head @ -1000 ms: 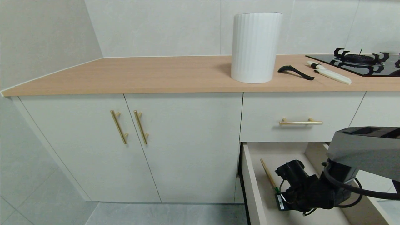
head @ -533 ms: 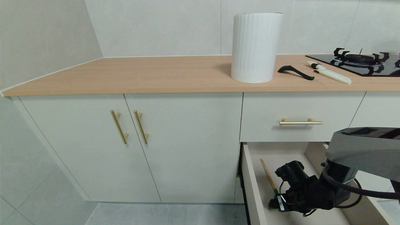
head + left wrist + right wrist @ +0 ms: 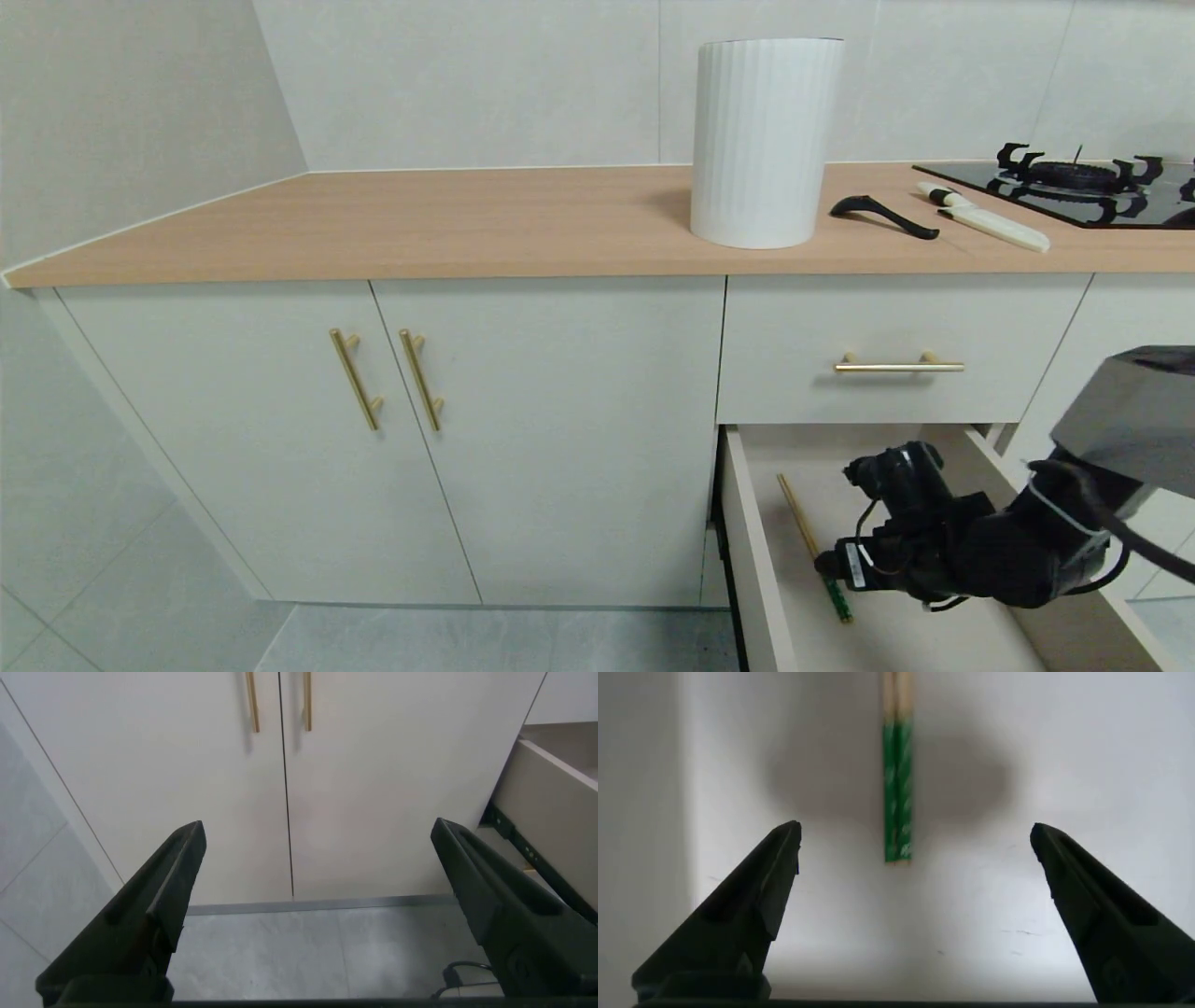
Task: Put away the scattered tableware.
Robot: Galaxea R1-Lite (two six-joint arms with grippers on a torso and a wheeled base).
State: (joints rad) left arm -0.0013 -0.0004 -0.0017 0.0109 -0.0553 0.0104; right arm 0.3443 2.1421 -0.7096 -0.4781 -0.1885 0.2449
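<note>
Right gripper (image 3: 834, 566) hangs over the open drawer (image 3: 752, 546), jaws spread wide and empty. The chopsticks (image 3: 803, 530) lie flat on the drawer floor beside its left wall. Their long axis runs drawer back to drawer front, green ends toward the front. In the right wrist view the green ends sit centred between the fingers (image 3: 775, 873), looking clear of both.

Left gripper (image 3: 316, 831) is outside the drawer off its left side, also wide and empty, so the right arm is nearer.

The black utensil (image 3: 882, 215) and white knife (image 3: 988, 222) are on the counter above the drawer, probably the next picks.

Versus 1 s ago:
- The right gripper has lifted off the green ends and pulled toward the drawer's right.
- The chopsticks haven't moved.
</note>
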